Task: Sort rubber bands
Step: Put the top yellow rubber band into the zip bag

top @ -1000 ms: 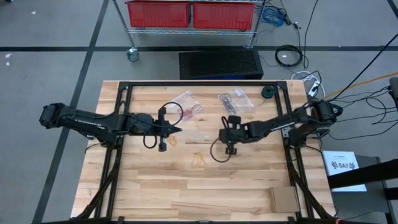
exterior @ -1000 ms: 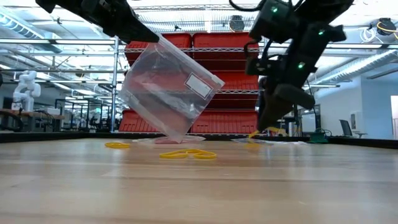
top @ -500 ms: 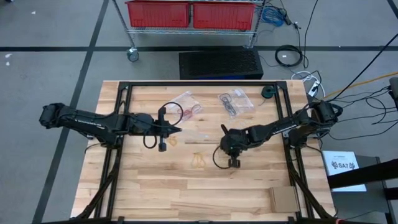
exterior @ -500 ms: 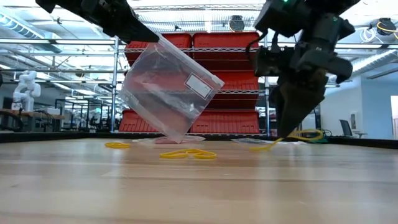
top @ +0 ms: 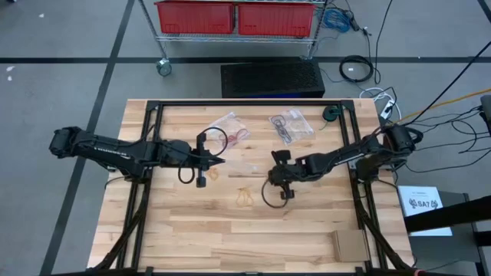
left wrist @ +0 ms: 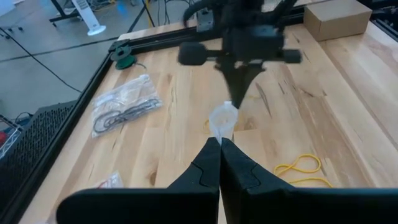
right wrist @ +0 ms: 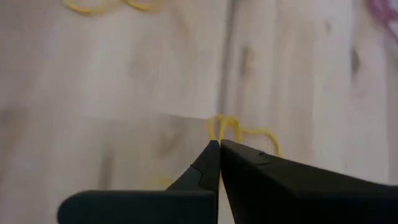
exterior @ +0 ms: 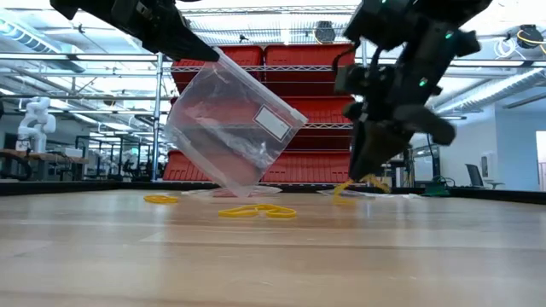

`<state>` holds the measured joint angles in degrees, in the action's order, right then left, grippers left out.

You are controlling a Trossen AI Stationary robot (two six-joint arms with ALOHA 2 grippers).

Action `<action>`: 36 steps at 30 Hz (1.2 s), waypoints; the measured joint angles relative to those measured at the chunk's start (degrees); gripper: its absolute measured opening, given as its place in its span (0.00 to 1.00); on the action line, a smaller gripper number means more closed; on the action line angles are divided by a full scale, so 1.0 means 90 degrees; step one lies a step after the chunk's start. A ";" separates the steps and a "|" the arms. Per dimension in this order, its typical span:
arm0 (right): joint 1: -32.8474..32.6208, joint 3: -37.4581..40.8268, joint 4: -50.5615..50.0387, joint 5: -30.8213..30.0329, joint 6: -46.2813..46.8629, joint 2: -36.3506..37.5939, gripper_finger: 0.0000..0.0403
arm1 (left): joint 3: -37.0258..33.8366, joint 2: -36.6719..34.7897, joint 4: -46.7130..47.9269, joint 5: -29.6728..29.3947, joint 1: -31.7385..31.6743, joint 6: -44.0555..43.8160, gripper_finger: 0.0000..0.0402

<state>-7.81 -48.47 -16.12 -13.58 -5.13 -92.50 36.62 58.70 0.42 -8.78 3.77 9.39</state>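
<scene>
Over a pale wooden slat table point(top: 192, 238) framed in black rails: left gripper point(top: 221, 160) near the table's middle, dark fingers pressed together on the top edge of a clear zip-seal plastic bag with a white label point(exterior: 235, 128), lifted and hanging tilted, lower corner down at the tabletop. Facing it from the right, right gripper point(top: 273, 179) tipped down toward the wood, fingers pinched on a thin yellow-tan rubber band point(exterior: 354, 186) dangling from the tips just above the surface; same band in the right wrist view as a small yellow loop point(right wrist: 239, 132) at the closed fingertips. Loose on the table between the two arms and toward the front edge: a pair of linked yellow-tan rubber bands point(top: 245, 199), lying flat; one more yellow-tan band point(exterior: 160, 199) flat near the hanging bag's left in the low view. Toward the far rail, two more clear plastic bags lying flat, one holding red bands point(top: 230, 127), the other holding black bands point(top: 287, 126). At the table's front right corner, a small brown cardboard box point(top: 349, 245). Beyond the far edge, red plastic bins on a wire cart point(top: 234, 17).
</scene>
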 joint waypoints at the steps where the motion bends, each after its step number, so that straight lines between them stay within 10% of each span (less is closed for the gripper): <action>1: 0.0074 0.0000 0.0080 0.0000 0.0000 -0.0061 0.02 | 0.0000 0.0000 -0.0005 0.0000 0.0000 0.0000 0.00; 21: 0.1331 0.0002 0.0542 0.0790 -0.0196 -0.0438 0.60 | 0.0000 0.0002 0.0008 0.0000 0.0000 0.0044 0.00; 36: 0.2085 0.0002 0.1105 0.1551 -0.0661 -0.0441 0.23 | 0.0000 0.0002 0.0011 0.0000 0.0000 0.0137 0.00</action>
<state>10.95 -48.45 -6.17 0.38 -11.08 -96.47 36.62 58.72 0.51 -8.78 3.77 10.62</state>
